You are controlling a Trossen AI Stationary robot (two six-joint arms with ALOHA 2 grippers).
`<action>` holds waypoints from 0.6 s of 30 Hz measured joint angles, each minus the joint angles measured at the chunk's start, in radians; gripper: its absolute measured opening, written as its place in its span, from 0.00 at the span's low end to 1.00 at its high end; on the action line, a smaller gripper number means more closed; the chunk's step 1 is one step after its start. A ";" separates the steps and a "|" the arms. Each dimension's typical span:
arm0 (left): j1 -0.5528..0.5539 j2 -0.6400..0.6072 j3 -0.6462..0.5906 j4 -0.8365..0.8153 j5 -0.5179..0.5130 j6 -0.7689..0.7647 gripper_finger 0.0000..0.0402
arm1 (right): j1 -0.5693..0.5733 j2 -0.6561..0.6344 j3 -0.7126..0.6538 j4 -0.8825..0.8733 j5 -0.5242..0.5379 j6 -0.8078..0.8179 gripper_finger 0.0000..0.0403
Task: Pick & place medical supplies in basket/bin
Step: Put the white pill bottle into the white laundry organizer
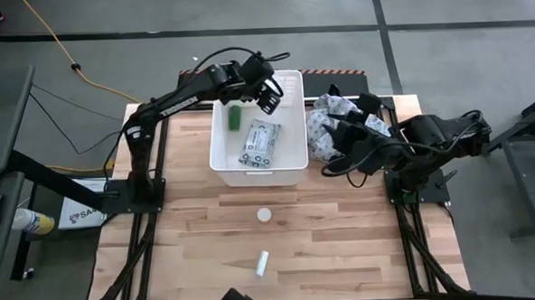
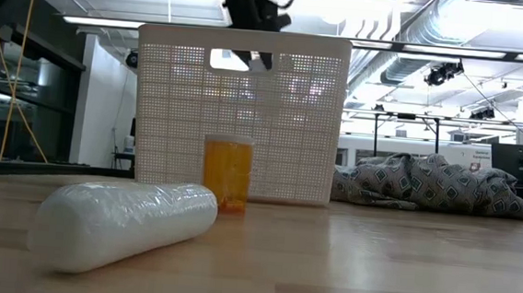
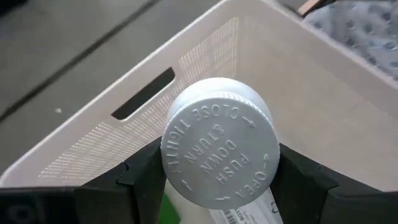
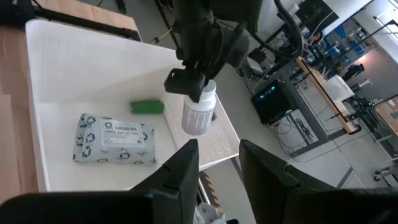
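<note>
Both arms are matte black, chunky jointed links with black cables looped loosely along them; left arm (image 1: pixel 188 92) has a long slim forearm link, right arm (image 1: pixel 412 144) looks bulkier with cable bundles at the wrist. Left gripper (image 3: pixel 217 180) fingers (image 3: pixel 146 186) are flat angular black plastic blocks. Right gripper (image 4: pixel 217 168) fingers (image 4: pixel 177 177) are the same black, with broad tapered faces.

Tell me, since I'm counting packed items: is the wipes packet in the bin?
In. The wipes packet lies flat on the bin floor beside the green cylinder.
</note>
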 joint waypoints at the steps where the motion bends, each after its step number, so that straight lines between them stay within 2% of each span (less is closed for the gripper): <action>1: 0.009 0.010 0.000 0.001 0.010 0.000 0.68 | 0.000 0.000 0.000 -0.011 0.000 0.006 0.27; 6: 0.038 0.066 0.000 0.001 0.065 -0.006 0.73 | 0.000 0.000 0.000 -0.047 0.000 0.036 0.27; 10: 0.046 0.116 0.000 0.015 0.105 -0.007 0.67 | 0.000 0.000 0.000 -0.051 0.001 0.037 0.27; 14: 0.046 0.160 0.000 0.031 0.112 0.000 0.67 | 0.000 0.000 0.000 -0.051 0.001 0.037 0.27; 18: 0.046 0.200 0.001 0.046 0.131 0.000 0.73 | 0.000 0.000 0.000 -0.051 -0.001 0.037 0.27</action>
